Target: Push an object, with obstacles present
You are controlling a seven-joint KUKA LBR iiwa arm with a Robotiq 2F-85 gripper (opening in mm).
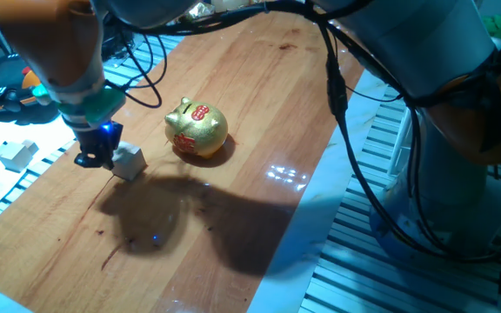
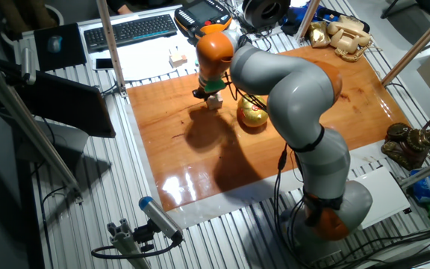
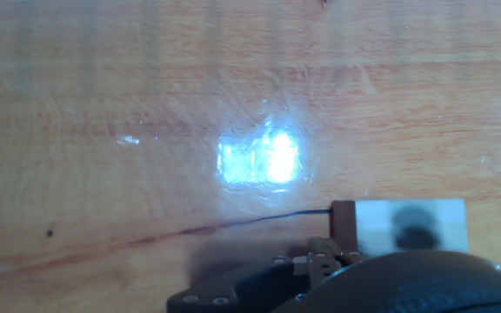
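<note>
The object, a small pale wooden cube [image 1: 130, 162], rests on the wooden table [image 1: 259, 104] near its left side. My gripper [image 1: 93, 159] stands low over the table just left of the cube, touching or almost touching it, with its dark fingers together and nothing held. The other fixed view shows the gripper [image 2: 203, 93] beside the cube [image 2: 214, 102]. In the hand view the cube [image 3: 407, 228] lies at the lower right, partly hidden behind the hand's housing [image 3: 364, 283]. The obstacle, a shiny golden piggy bank [image 1: 197, 130] with red markings, stands to the right of the cube.
A whiter block [image 1: 16, 154] lies off the table on the white surface to the left. The piggy bank [image 2: 252, 116] sits close beside the arm. A keyboard [image 2: 129, 30] and golden ornaments [image 2: 342, 33] lie beyond the table's edges.
</note>
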